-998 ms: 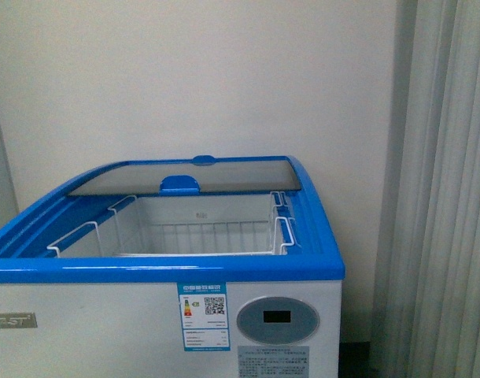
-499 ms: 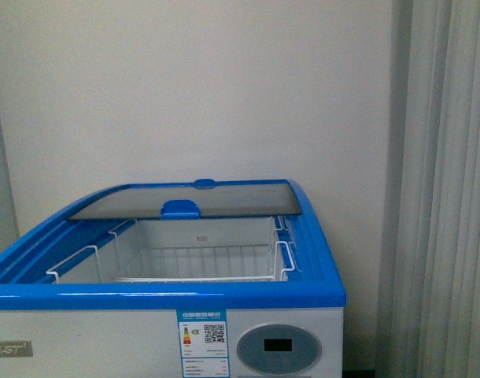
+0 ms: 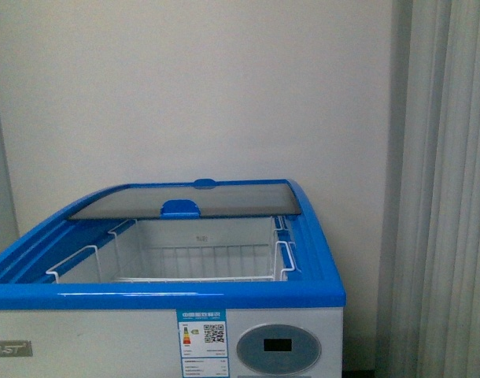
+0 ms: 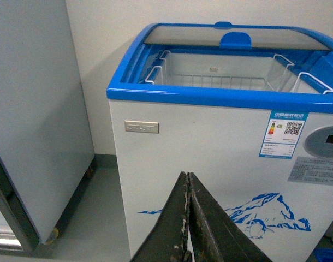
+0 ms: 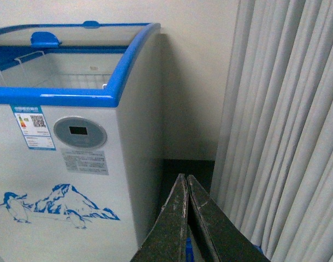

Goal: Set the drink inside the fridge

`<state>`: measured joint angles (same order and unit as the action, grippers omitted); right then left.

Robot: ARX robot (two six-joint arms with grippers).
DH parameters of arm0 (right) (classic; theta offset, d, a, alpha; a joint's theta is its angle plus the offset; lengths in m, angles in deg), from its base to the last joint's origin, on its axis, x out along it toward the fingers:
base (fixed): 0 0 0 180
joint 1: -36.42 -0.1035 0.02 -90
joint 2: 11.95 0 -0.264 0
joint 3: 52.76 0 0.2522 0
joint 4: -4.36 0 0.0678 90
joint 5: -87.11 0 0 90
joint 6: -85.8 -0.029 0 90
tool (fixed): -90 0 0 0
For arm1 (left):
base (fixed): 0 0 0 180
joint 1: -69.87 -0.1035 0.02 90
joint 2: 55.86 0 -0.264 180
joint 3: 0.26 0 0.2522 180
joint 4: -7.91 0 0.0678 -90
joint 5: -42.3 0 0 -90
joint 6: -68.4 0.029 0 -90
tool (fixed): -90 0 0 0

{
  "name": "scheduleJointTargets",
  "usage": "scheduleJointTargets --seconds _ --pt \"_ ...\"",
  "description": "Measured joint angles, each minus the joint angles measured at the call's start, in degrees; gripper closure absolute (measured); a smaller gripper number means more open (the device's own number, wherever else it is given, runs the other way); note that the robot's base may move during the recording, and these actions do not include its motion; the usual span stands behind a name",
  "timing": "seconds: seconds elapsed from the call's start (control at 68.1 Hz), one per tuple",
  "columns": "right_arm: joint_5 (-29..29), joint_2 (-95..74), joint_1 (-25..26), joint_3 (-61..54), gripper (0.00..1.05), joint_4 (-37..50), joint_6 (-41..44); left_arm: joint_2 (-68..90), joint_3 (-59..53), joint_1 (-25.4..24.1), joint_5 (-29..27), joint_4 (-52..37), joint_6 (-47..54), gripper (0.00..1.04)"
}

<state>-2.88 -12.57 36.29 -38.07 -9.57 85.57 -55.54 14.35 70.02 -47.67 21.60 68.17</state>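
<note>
The fridge [image 3: 165,295], a white chest freezer with a blue top rim, stands straight ahead. Its curved glass lid [image 3: 185,197] is slid back, leaving the front opening uncovered over white wire baskets [image 3: 197,252]. No drink shows in any view. My left gripper [image 4: 188,177] is shut with nothing in it, held low before the fridge's white front [image 4: 210,158] near the mountain picture. My right gripper [image 5: 186,179] is shut and empty too, off the fridge's right front corner [image 5: 120,109]. Neither gripper appears in the front view.
A tall grey-white cabinet [image 4: 35,114] on wheels stands to the fridge's left with a strip of floor between them. Pale pleated curtains [image 3: 444,189] hang to the right; a dark gap [image 5: 188,166] lies between curtains and fridge. A plain wall is behind.
The front view has shifted: the fridge now sits slightly lower in frame than earlier. In the last half second nothing visibly moved.
</note>
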Motion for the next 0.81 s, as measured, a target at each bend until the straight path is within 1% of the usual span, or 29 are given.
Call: scheduleJointTargets --seconds 0.147,0.161,0.176,0.235,0.279,0.308,0.484,0.499,0.528,0.587,0.705,0.734,0.807 --pt "0.0 0.2 0.0 0.0 1.02 0.0 0.0 0.0 0.0 0.0 0.0 0.0 0.0 1.02" --pt "0.0 0.2 0.0 0.0 1.02 0.0 0.1 0.0 0.0 0.0 0.0 0.0 0.0 1.02" --pt "0.0 0.2 0.0 0.0 0.99 0.0 0.0 0.0 0.0 0.0 0.0 0.0 0.0 1.02" --pt "0.0 0.3 0.0 0.0 0.9 0.0 0.1 0.0 0.0 0.0 0.0 0.0 0.0 0.93" --pt "0.0 0.3 0.0 0.0 0.82 0.0 0.1 0.0 0.0 0.0 0.0 0.0 0.0 0.84" --pt "0.0 0.3 0.0 0.0 0.76 0.0 0.1 0.0 0.0 0.0 0.0 0.0 0.0 0.81" --pt "0.0 0.3 0.0 0.0 0.46 0.0 0.1 0.0 0.0 0.0 0.0 0.0 0.0 0.49" --pt "0.0 0.3 0.0 0.0 0.41 0.0 0.1 0.0 0.0 0.0 0.0 0.0 0.0 0.45" --pt "0.0 0.3 0.0 0.0 0.36 0.0 0.1 0.0 0.0 0.0 0.0 0.0 0.0 0.38" --pt "0.0 0.3 0.0 0.0 0.26 0.0 0.1 0.0 0.0 0.0 0.0 0.0 0.0 0.29" --pt "0.0 0.3 0.0 0.0 0.08 0.0 0.1 0.0 0.0 0.0 0.0 0.0 0.0 0.08" --pt "0.0 0.3 0.0 0.0 0.06 0.0 0.1 0.0 0.0 0.0 0.0 0.0 0.0 0.06" --pt "0.0 0.3 0.0 0.0 0.08 0.0 0.1 0.0 0.0 0.0 0.0 0.0 0.0 0.09"
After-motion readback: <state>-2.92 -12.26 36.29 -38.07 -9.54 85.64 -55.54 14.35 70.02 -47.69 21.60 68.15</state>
